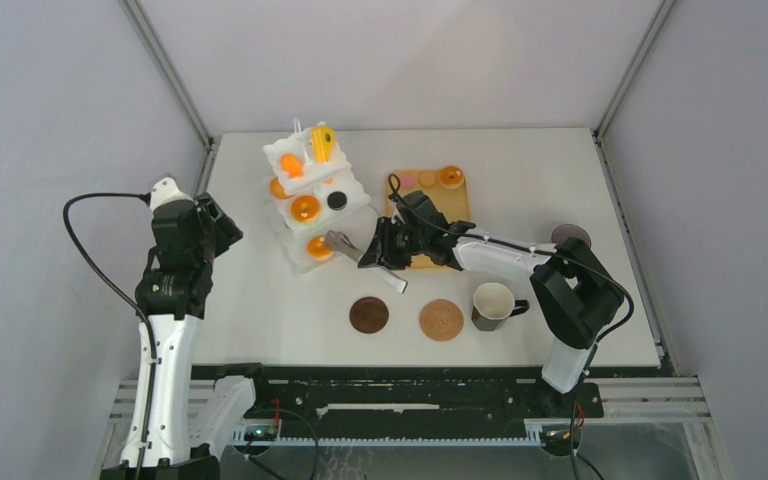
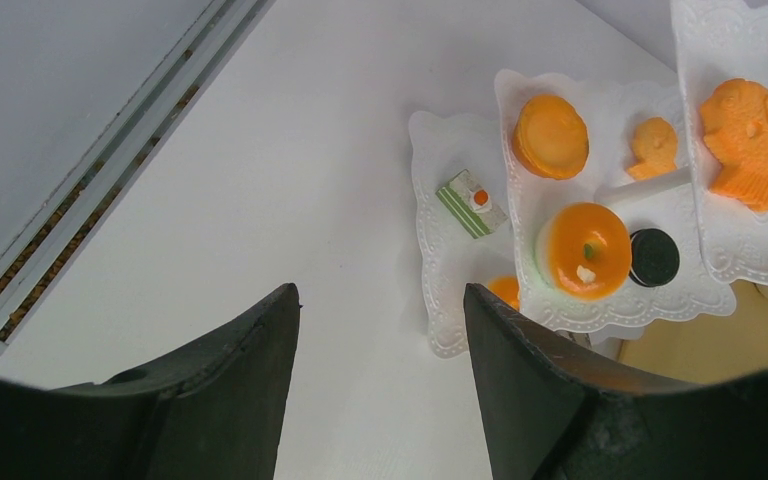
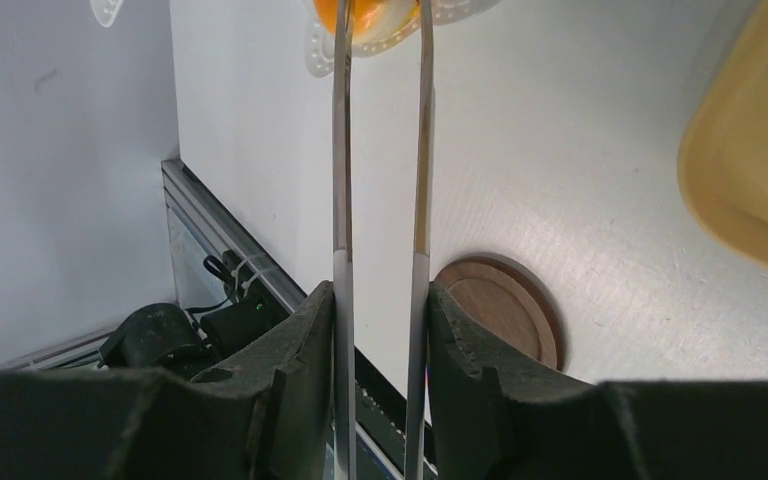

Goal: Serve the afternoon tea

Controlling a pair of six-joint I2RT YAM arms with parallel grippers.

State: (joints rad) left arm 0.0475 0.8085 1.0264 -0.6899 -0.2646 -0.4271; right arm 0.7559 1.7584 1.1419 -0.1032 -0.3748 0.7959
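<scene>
A white tiered stand (image 1: pixel 350 196) holds several pastries: a yellow cake wedge (image 1: pixel 323 143) on top, an orange tart (image 1: pixel 305 208) and a black round (image 1: pixel 337 200) in the middle, and an orange tart (image 1: pixel 319 248) on the lowest tier. My right gripper (image 1: pixel 380 250) is shut on metal tongs (image 1: pixel 345 243). In the right wrist view the tong arms (image 3: pixel 341 150) run up to either side of that lowest tart (image 3: pixel 375 15). My left gripper (image 1: pixel 222 228) is open and empty, left of the stand (image 2: pixel 460 300). A dark mug (image 1: pixel 493 304) stands at front right.
A tan tray (image 1: pixel 430 215) behind my right gripper holds a pink round (image 1: pixel 409 180), a tan round (image 1: pixel 427 178) and an orange tart (image 1: pixel 451 177). Two brown coasters (image 1: pixel 369 314) (image 1: pixel 441 320) lie at the front. A dark round thing (image 1: pixel 570 237) sits behind the right arm.
</scene>
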